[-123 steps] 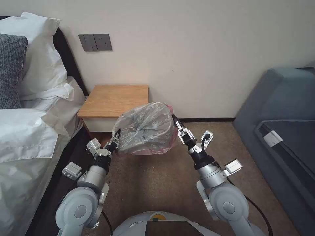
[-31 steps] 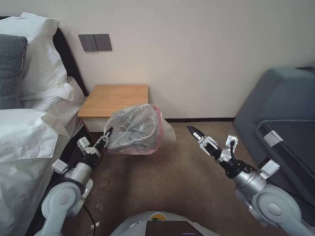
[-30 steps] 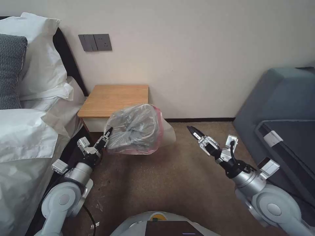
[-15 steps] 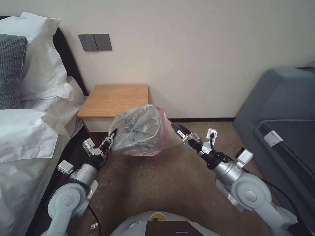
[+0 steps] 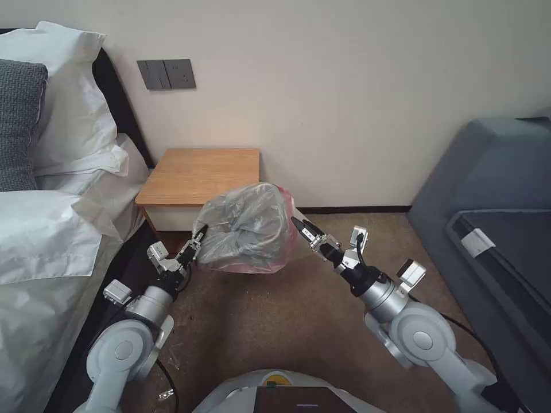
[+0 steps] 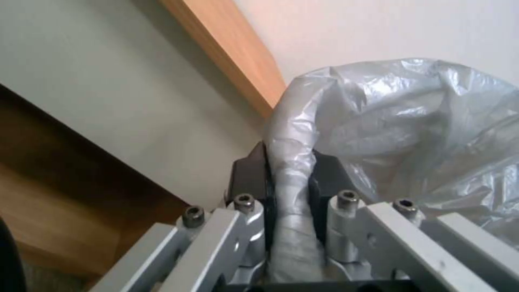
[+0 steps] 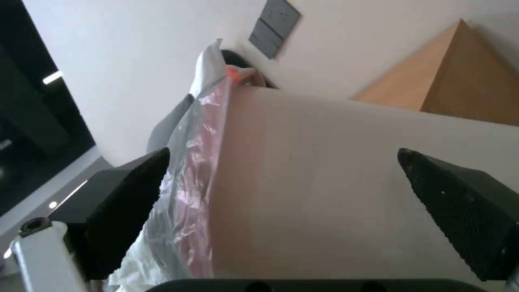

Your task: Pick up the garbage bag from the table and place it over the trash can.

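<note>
Over the trash can [image 5: 298, 241], garbage bag [image 5: 247, 229] pinched by left hand [image 5: 198, 237]; right hand [image 5: 299, 224] spread.

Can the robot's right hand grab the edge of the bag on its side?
Probably yes. The right hand is open beside the bag, and the pink bag edge hangs by one finger against the trash can. The left hand grips the other side.

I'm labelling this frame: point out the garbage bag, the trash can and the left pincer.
garbage bag [image 5: 244, 226], head view, crinkled middle.
trash can [image 7: 324, 182], right wrist view, bare side wall.
left pincer [image 5: 199, 234], head view, tips shut on the bag's edge.
</note>
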Tool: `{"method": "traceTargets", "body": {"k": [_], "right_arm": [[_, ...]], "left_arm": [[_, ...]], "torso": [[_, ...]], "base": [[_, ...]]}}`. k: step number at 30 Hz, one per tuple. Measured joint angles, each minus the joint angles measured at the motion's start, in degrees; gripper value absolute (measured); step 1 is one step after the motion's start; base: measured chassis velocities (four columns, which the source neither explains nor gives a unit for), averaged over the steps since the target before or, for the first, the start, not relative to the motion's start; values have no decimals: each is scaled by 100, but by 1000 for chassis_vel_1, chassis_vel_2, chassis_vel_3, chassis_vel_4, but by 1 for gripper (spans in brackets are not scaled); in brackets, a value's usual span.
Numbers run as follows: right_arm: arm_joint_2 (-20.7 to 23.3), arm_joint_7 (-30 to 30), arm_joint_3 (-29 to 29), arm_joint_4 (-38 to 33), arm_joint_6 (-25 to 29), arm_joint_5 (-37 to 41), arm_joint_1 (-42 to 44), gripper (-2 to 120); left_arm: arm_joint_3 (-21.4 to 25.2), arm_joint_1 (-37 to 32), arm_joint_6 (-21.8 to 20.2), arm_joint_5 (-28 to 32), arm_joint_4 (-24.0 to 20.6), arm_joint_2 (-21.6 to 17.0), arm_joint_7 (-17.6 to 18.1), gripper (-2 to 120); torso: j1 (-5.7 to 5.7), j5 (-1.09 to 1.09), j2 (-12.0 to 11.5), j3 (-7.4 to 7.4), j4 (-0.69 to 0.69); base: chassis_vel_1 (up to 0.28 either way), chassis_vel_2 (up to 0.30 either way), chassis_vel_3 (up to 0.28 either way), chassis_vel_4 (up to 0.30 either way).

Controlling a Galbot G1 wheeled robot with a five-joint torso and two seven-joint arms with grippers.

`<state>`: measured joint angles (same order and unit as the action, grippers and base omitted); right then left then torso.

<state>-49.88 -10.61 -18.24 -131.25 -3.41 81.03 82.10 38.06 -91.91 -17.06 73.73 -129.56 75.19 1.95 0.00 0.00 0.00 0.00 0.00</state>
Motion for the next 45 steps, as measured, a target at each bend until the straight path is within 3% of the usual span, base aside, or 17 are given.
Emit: {"method": "traceTargets", "body": {"k": [13, 17, 26, 28, 30, 35, 37, 40, 45], "right_arm": [[-292, -168, 141, -16, -1, -12, -51, 100], [-298, -202, 162, -39, 0, -13, -71, 95], [-274, -301, 158, -90, -19, -27, -78, 65], [-275, -357, 160, -89, -31, -55, -93, 43], [-286, -372, 169, -88, -35, -72, -99, 33], [-305, -382, 180, -92, -37, -87, -102, 22], [-308, -394, 184, -102, -40, -114, -103, 9], [-308, -402, 185, -106, -42, -131, -103, 0], [-328, -404, 183, -118, -41, -144, -116, 0]], "left_arm": [[-32, -14, 2, -27, -45, 22, 23, 9], [-48, -9, 6, -43, -42, 29, 28, 9], [-109, 9, 12, -94, 5, 38, 31, 9], [-130, 22, 15, -108, 13, 41, 32, 9], [-137, 24, 15, -112, 14, 41, 35, 9], [-154, 28, 15, -115, 15, 44, 38, 9], [-188, 30, 17, -125, 19, 52, 40, 9], [-204, 29, 19, -139, 21, 56, 42, 9], [-208, 30, 22, -146, 19, 56, 43, 9]], "torso": [[0, 0, 0, 0, 0], [0, 0, 0, 0, 0], [0, 0, 0, 0, 0], [0, 0, 0, 0, 0], [0, 0, 0, 0, 0], [0, 1, 0, 0, 0], [0, 0, 0, 0, 0], [0, 0, 0, 0, 0], [0, 0, 0, 0, 0]], "base": [[0, 0, 0, 0], [0, 0, 0, 0], [0, 0, 0, 0], [0, 0, 0, 0], [0, 0, 0, 0], [0, 0, 0, 0], [0, 0, 0, 0], [0, 0, 0, 0], [0, 0, 0, 0]]}}
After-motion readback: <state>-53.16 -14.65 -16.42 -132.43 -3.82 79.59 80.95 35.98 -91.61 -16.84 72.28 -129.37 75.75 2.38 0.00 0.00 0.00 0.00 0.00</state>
